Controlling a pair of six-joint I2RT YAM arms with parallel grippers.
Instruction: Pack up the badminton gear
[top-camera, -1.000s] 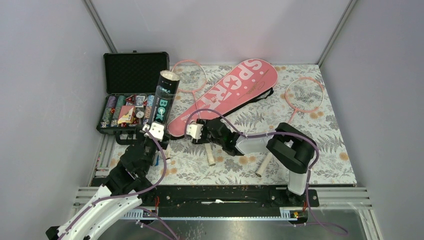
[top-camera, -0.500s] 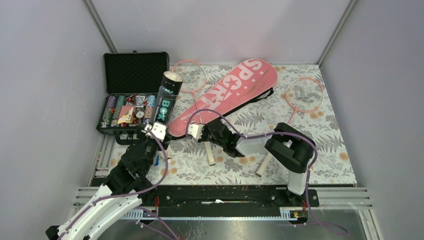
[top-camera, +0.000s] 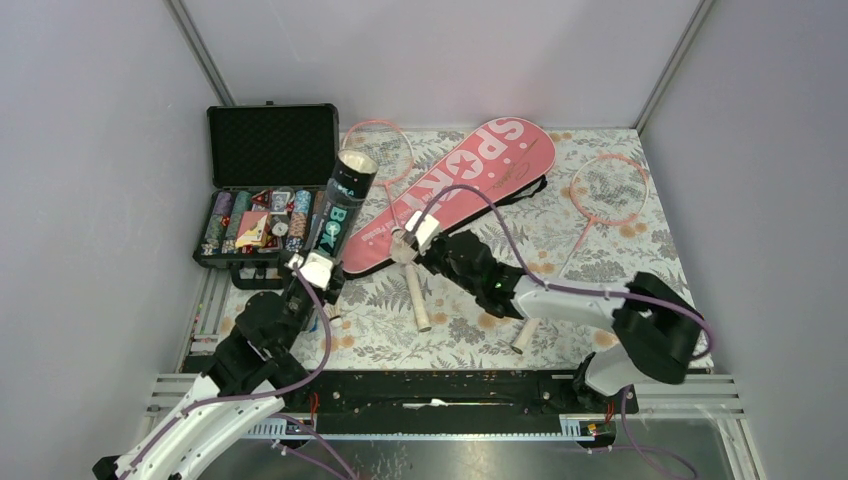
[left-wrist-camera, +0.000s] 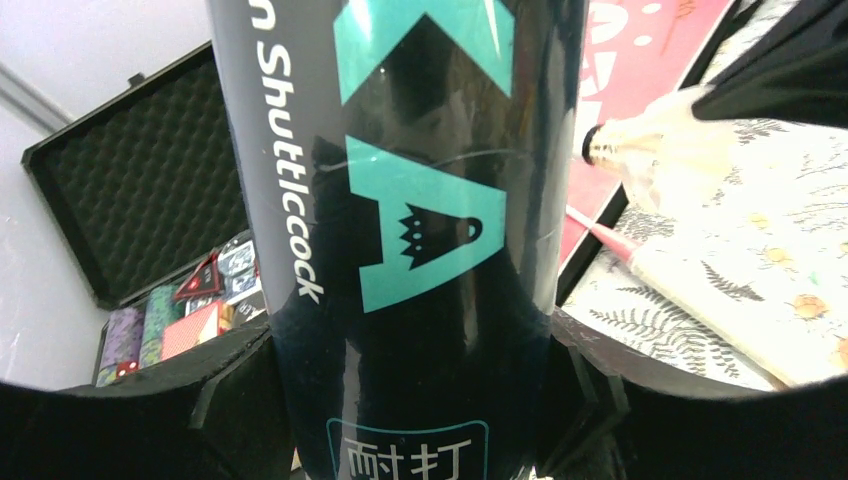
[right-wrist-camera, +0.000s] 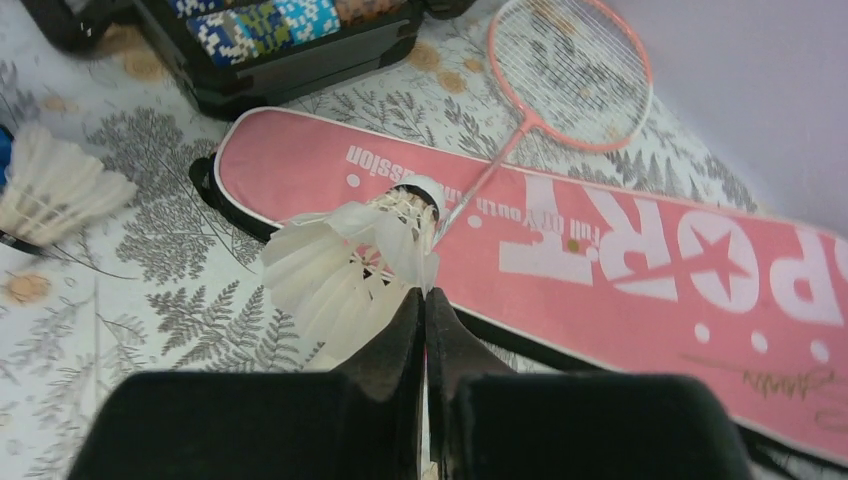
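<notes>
My left gripper (top-camera: 313, 268) (left-wrist-camera: 420, 375) is shut on the lower end of the long black tube (top-camera: 338, 210) (left-wrist-camera: 410, 200) with teal lettering, which leans up and away over the table. Pinched by its feathers in my shut right gripper (top-camera: 414, 238) (right-wrist-camera: 423, 292) is a white shuttlecock (top-camera: 403, 245) (right-wrist-camera: 350, 255) (left-wrist-camera: 660, 150), lifted to the right of the tube and apart from it. Another shuttlecock (right-wrist-camera: 55, 190) lies on the mat. The pink SPORT bag (top-camera: 450, 190) (right-wrist-camera: 620, 250) lies diagonally behind. One pink racket (top-camera: 380, 150) (right-wrist-camera: 570, 70) is partly on the bag; another (top-camera: 610, 188) lies at the right.
An open black case of poker chips (top-camera: 265, 190) (left-wrist-camera: 140, 200) (right-wrist-camera: 270, 40) stands at the back left, close beside the tube. Grey walls close in the table on three sides. The white racket handles (top-camera: 420, 300) lie between the two arms.
My right gripper closed on the shuttlecock and carried it up and away, toward the bag, the arm stretching out. The tube in my left gripper swung a little to the right.
</notes>
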